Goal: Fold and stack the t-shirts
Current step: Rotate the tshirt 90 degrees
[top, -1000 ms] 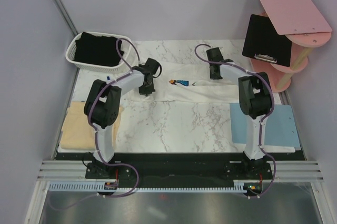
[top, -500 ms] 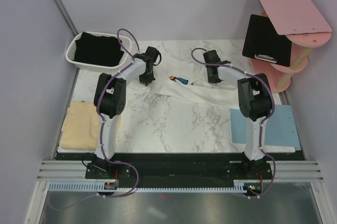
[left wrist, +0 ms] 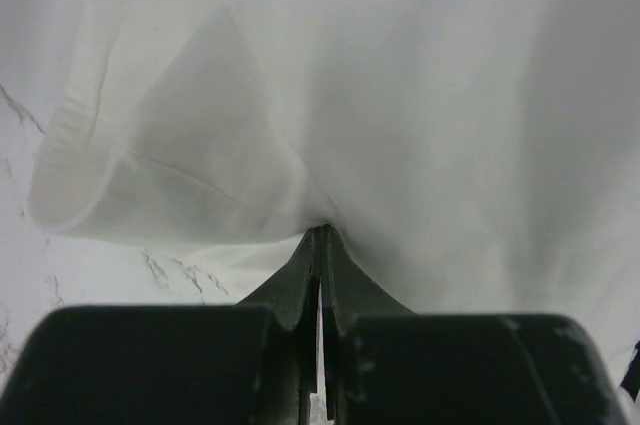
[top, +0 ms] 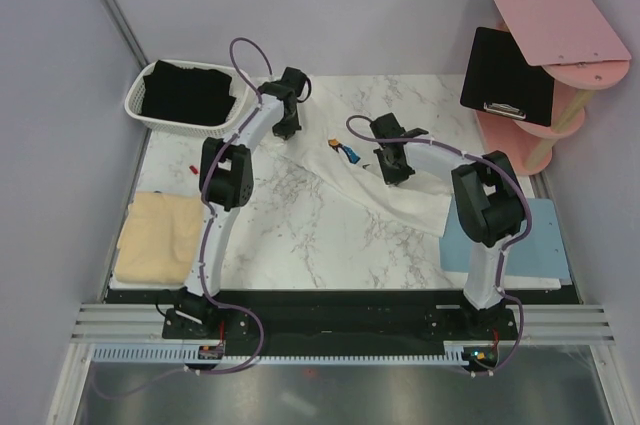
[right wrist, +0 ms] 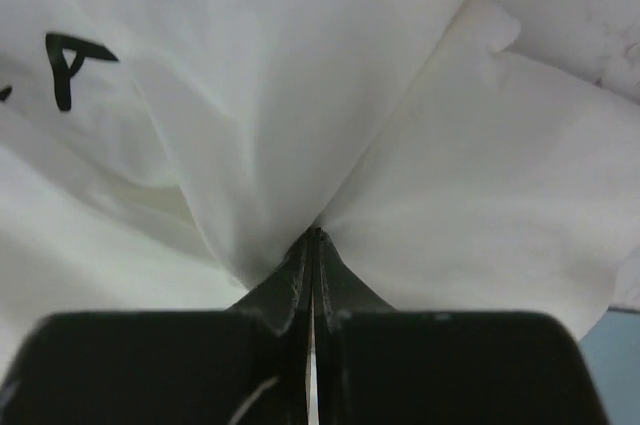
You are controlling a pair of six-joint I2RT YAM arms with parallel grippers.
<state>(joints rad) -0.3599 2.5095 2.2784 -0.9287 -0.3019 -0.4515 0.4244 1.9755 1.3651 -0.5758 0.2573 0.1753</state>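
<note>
The white t-shirt (top: pixel 368 188) lies in a diagonal band across the marble table, its blue print (top: pixel 345 152) showing near the middle. My left gripper (top: pixel 288 127) is shut on its far left end; the left wrist view shows the fingertips (left wrist: pixel 320 231) pinching white cloth (left wrist: pixel 400 95). My right gripper (top: pixel 393 172) is shut on a fold near the print; the right wrist view shows it (right wrist: pixel 317 233) pinching cloth (right wrist: pixel 300 65) with a black letter beside it. The pale yellow t-shirt (top: pixel 160 237) lies folded at the near left. The black t-shirt (top: pixel 185 95) sits in a basket.
A white basket (top: pixel 137 115) stands at the far left corner. A light-blue mat (top: pixel 535 235) lies at the near right, partly under the white shirt. A black clipboard (top: pixel 505 75) leans on a pink shelf (top: pixel 555 15) at the far right.
My left gripper has moved toward the far edge and my right gripper has moved left and nearer. The white shirt has been pulled from a level band into a diagonal one.
</note>
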